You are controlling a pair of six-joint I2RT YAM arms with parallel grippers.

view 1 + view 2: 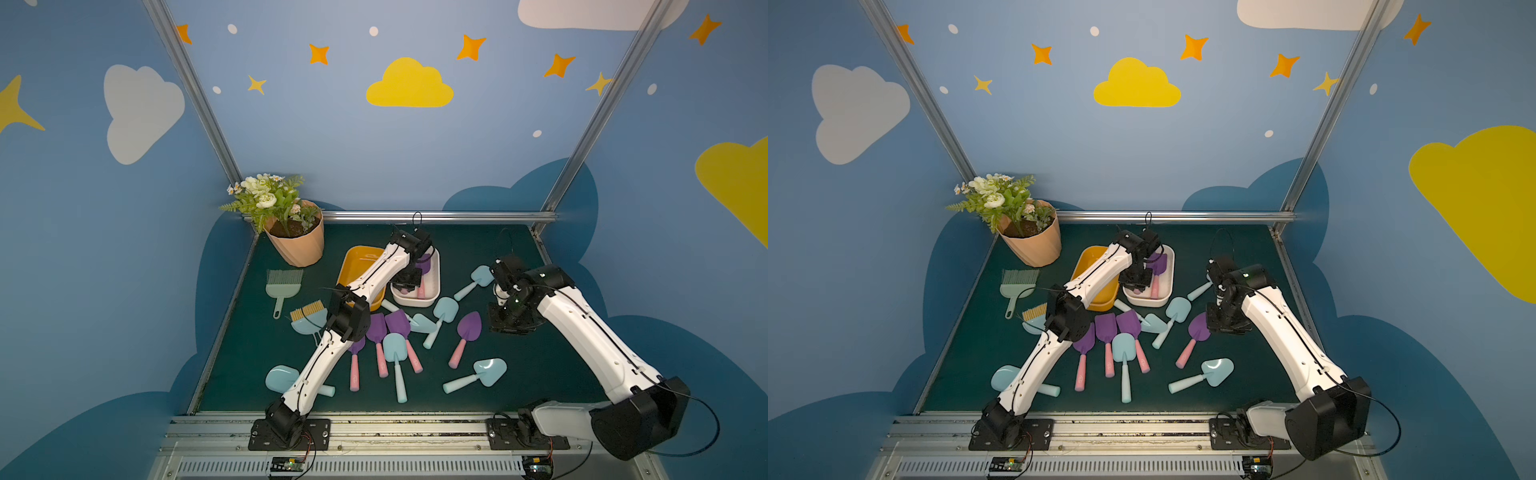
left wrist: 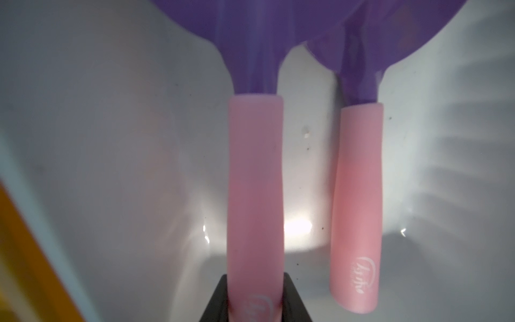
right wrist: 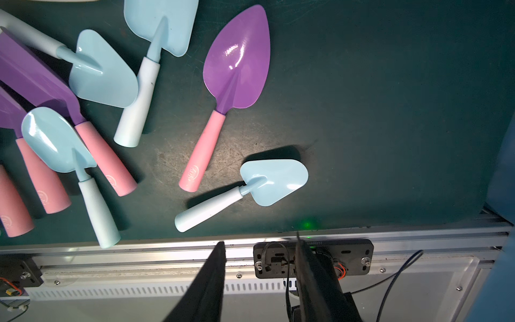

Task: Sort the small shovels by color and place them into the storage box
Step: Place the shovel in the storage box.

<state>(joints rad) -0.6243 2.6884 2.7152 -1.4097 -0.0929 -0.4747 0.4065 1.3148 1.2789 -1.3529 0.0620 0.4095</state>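
A peach flowerpot (image 1: 297, 249) of greenery stands in the far left corner of the dark green counter (image 1: 548, 365), with a grey-green brush (image 1: 284, 284) and a light blue brush (image 1: 305, 326) in front of it. Near the front edge, a lone blue shovel (image 1: 279, 378) lies partly under the left arm. At centre back sit the yellow tub (image 1: 353, 266) and, close beside it, the white tub (image 1: 434, 286). The left hand (image 1: 409, 282) reaches down into the white tub, its jaws clamped on the pink handle of a purple shovel (image 2: 255, 167). The left wrist view shows a second purple shovel (image 2: 358, 195) lying just beside it in the tub, handles roughly parallel. In front of the tubs, three loose purple shovels (image 1: 400, 322) lie close together on the counter, and a round-bladed blue shovel (image 1: 395, 349) overlaps one of them. To their right are two more blue shovels (image 1: 446, 309), one crossing the other, then a pointed purple shovel (image 3: 237, 64) lying alone. A flat-nosed blue shovel (image 3: 274, 181) lies nearer the front edge. Another blue shovel (image 1: 482, 276) lies right of the white tub, by the right arm's wrist. The right hand (image 3: 259, 242) hovers above the counter just right of the pointed purple shovel, its jaws partly apart with nothing between them.
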